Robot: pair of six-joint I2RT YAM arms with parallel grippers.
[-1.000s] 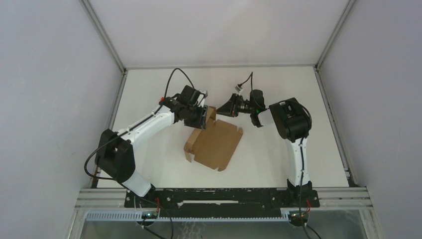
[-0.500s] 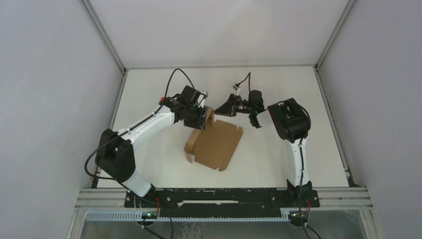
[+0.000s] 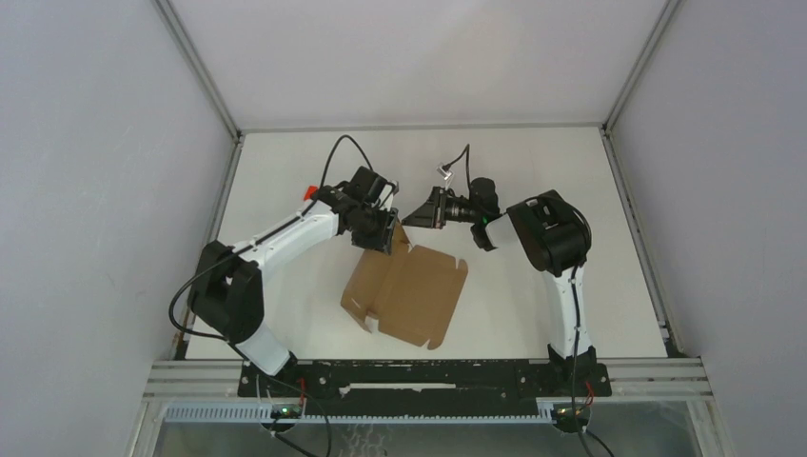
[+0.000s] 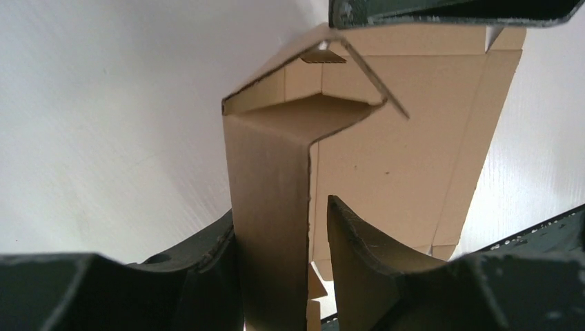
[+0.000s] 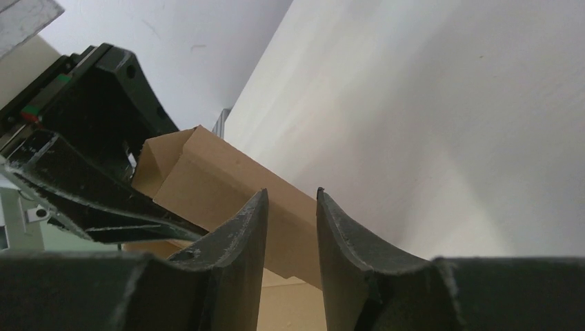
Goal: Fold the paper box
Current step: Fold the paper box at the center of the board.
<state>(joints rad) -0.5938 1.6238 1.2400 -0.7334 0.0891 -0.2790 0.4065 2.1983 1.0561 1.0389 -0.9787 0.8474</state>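
The paper box (image 3: 409, 290) is a brown die-cut cardboard sheet lying mostly flat on the white table, with its far flap folded up. My left gripper (image 3: 390, 236) is part open around that raised flap (image 4: 269, 207). The flap lies against the left finger, and a thin gap shows at the right finger (image 4: 359, 241). My right gripper (image 3: 411, 217) is at the flap's top from the far right. Its jaws (image 5: 291, 193) are a little apart and empty. The flap's folded edge (image 5: 207, 179) lies just beyond them, with the left gripper (image 5: 90, 138) behind it.
A tiny red block (image 3: 308, 192) shows beside the left arm's forearm. The white table (image 3: 533, 162) is bounded by metal rails and grey walls. The right gripper's underside (image 4: 448, 10) hangs over the flap's top in the left wrist view.
The sheet has slid toward the near left and lies flatter, its left side flap still raised but leaning outward. The right gripper has moved slightly left, and it is still close to the flap.
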